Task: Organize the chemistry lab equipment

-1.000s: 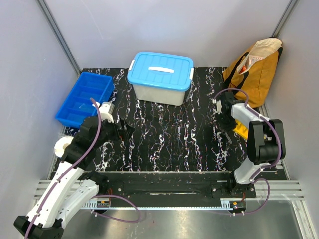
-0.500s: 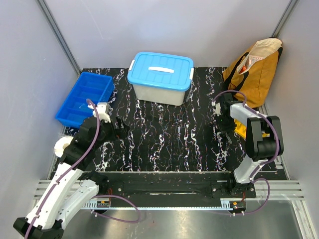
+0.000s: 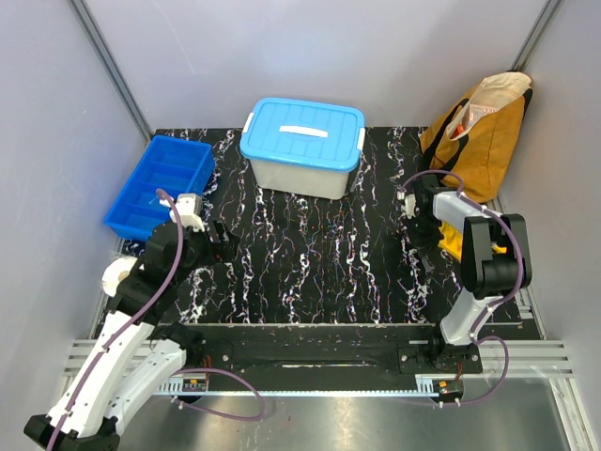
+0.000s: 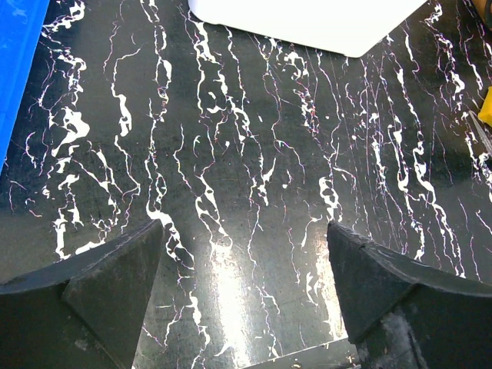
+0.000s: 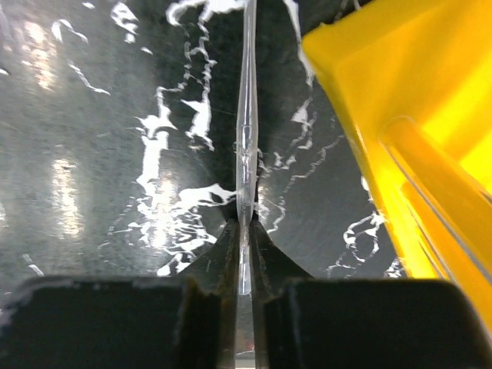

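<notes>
**Q:** What was the largest thing in front of you?

**A:** The black marbled table (image 3: 319, 254) I was bolted to. At its far edge, about the middle, stood the white tub (image 3: 300, 178) with its blue lid (image 3: 302, 130) on.

**Q:** And to the sides?

**A:** A tan bag (image 3: 479, 132) leaned in the far right corner. The blue divided tray (image 3: 158, 185) sat at the far left, tilted against the table's edge.

**Q:** Where was the lab equipment?

**A:** What I could see of it was on my right side. The yellow rack (image 5: 384, 84) lay on the table near the right edge, in front of the bag and just beside my right wrist.

**Q:** How were your hands?

**A:** My left gripper (image 4: 246, 284) hung over the left part of the table near the tray. Its fingers (image 4: 115, 277) were spread wide, and only the marbled surface showed between them. My right gripper (image 5: 244, 231) was low over the table with its fingers pressed together on a thin clear tube (image 5: 247, 115).

**Q:** How did that tube lie?

**A:** It ran straight out from my fingertips over the dark surface. It lay alongside the rack's left edge and close to it. I couldn't tell whether it rested on the table.
</notes>
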You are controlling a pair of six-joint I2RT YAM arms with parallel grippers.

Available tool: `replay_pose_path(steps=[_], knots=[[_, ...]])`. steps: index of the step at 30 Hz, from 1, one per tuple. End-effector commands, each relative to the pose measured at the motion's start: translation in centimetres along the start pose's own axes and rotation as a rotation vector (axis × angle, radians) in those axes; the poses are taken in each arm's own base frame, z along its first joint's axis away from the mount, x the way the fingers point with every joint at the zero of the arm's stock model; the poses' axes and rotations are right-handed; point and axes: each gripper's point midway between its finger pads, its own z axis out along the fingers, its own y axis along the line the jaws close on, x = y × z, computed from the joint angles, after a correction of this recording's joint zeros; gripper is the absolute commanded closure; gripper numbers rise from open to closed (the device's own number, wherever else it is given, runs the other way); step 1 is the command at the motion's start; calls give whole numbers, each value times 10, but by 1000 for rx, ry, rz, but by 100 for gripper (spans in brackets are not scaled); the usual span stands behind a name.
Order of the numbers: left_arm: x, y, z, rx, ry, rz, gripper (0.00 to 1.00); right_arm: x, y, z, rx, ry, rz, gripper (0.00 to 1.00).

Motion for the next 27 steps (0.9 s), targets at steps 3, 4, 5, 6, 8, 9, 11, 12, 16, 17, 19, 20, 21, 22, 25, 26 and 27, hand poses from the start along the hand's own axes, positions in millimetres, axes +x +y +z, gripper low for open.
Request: replay_pose_path(steps=[3,4,5,6,8,9,11,12,16,17,19,20,21,22,25,26,27], knots=[[-27,-2,-7,-13,-86,-15,11,-28,33,-10,-183,-73,11,94],[-26,-1,-7,-18,-86,-16,11,-33,37,-12,-190,-88,12,96],[-25,-1,-6,-15,-82,-18,11,-37,40,-15,-191,-97,11,97],[-25,-3,-6,-7,-82,-19,11,-41,46,-19,-196,-106,6,98],[-23,-5,-5,4,-76,-21,12,-53,61,-31,-214,-147,-13,100],[-22,-7,-4,15,-69,-23,12,-59,73,-37,-231,-170,-31,100],[-19,-13,-1,46,-52,-23,14,-73,97,-52,-269,-230,-52,100],[-18,-16,0,67,-46,-27,14,-79,117,-61,-312,-259,-78,100],[-6,-34,3,158,14,-56,16,-101,180,-100,-486,-401,-122,99],[-5,-37,4,173,22,-73,16,-101,198,-108,-530,-419,-138,99],[-5,-49,5,229,35,-114,17,-106,231,-127,-607,-477,-167,99],[-5,-55,6,257,44,-136,18,-105,248,-137,-645,-505,-198,99],[-6,-63,7,289,55,-162,19,-104,262,-145,-682,-522,-219,99],[-5,-68,9,313,69,-186,20,-103,278,-154,-727,-541,-236,99],[-6,-89,13,409,109,-242,22,-102,312,-180,-846,-598,-250,99],[-6,-94,15,438,114,-246,23,-100,321,-189,-889,-613,-246,98],[-7,-98,17,459,126,-253,24,-98,329,-203,-954,-631,-248,97]])
